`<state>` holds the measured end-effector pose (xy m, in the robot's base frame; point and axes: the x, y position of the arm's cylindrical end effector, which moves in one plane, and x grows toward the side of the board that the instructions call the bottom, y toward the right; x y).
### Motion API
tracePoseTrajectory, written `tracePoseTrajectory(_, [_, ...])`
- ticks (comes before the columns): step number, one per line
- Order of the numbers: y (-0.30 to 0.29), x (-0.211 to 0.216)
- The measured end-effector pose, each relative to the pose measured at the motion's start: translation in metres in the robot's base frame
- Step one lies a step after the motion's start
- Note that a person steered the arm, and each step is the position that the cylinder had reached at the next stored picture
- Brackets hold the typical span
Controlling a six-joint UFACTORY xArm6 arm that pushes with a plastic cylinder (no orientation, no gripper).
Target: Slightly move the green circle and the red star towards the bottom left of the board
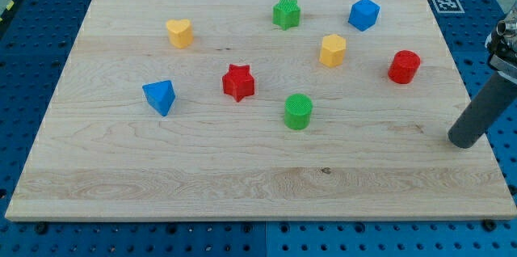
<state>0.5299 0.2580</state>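
Green circle point(298, 111) and red star point(238, 82) well left of my tip point(464, 141).

Pale wood underfoot, ribbed plastic on top.

Board point(242, 184) of light, matt wood with long grain streaks and a few small dark knots. Green circle point(298, 111) and red star point(238, 82) in matt plastic, fine ridged texture across their tops, same finish on the red cylinder point(404, 66) and blue triangle point(160, 96). Rod down to my tip point(462, 141) dark, smooth, dull. Beneath it all, blue perforated table point(32, 47), faint sheen, painted-metal look.
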Motion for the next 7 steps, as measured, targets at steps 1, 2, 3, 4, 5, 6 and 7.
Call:
tracePoseTrajectory(1, [0.000, 0.001])
tracePoseTrajectory(2, [0.000, 0.001])
tracePoseTrajectory(3, [-0.063, -0.041])
tracePoseTrajectory(4, [-0.100, -0.046])
tracePoseTrajectory(5, [-0.143, -0.043])
tracePoseTrajectory(6, [-0.194, -0.062])
tracePoseTrajectory(7, [-0.231, -0.078])
